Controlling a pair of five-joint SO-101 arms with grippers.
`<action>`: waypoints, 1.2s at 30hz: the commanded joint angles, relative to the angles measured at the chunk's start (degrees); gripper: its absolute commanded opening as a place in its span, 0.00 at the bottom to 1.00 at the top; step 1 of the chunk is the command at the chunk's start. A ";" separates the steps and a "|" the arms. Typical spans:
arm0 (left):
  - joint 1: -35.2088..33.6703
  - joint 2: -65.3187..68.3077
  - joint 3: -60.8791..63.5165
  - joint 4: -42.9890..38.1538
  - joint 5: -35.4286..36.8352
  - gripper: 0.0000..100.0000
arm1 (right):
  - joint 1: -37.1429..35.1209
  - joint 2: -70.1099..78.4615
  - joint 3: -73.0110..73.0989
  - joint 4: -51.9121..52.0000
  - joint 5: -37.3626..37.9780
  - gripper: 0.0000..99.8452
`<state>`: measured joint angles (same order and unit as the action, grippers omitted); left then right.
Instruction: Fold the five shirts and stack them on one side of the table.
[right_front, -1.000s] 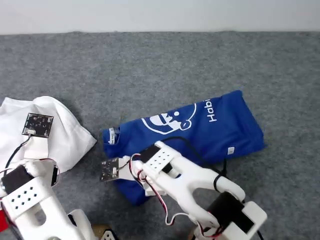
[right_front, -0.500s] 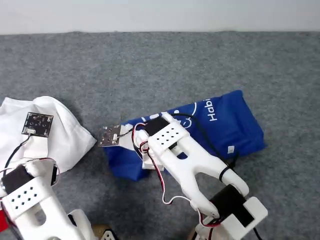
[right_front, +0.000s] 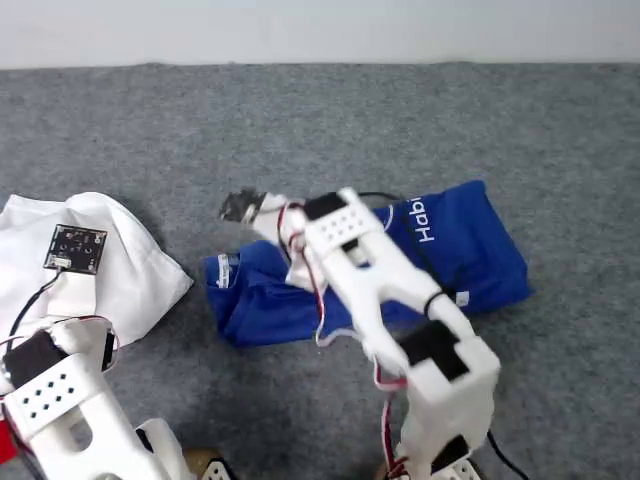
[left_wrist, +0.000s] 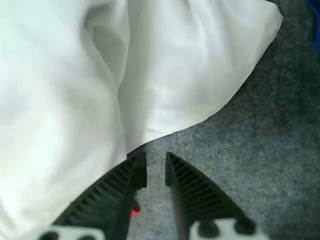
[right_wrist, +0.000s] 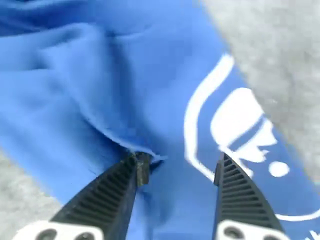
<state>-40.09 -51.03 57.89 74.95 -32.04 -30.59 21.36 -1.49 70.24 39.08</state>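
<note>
A blue shirt (right_front: 455, 255) with a white print lies partly folded at the table's middle. My right arm (right_front: 345, 245) stretches over its left half. In the right wrist view my right gripper (right_wrist: 180, 165) is open just above the blue shirt (right_wrist: 100, 80), and one fingertip (right_wrist: 140, 167) touches a small raised crease. A rumpled white shirt (right_front: 120, 260) lies at the left edge of the table. My left gripper (left_wrist: 155, 162) hovers over the grey cloth at the hem of the white shirt (left_wrist: 165, 65), fingers slightly apart and holding nothing.
Grey felt (right_front: 400, 130) covers the table and runs bare to the white wall at the back. My left arm (right_front: 60, 395) stands at the front left corner, with a small red item (right_front: 6, 440) at the view's edge beside it.
My right arm has swung from the shirt's near edge towards the back. The blue shirt's near flap has gone with it, so the shirt now lies narrower. The left arm has kept still.
</note>
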 joint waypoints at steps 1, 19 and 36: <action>-0.18 -0.88 -0.13 -0.62 -0.09 0.07 | 2.15 3.56 -15.65 9.27 -0.35 0.22; -0.18 -0.88 -0.13 -0.62 -0.09 0.07 | -4.88 -0.04 -21.63 32.57 -2.11 0.01; -0.09 -0.97 1.80 1.41 -0.09 0.07 | -1.80 12.53 -20.48 9.98 -2.11 0.01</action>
<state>-40.18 -51.03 59.38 75.82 -32.04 -34.37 33.93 -21.10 82.99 37.14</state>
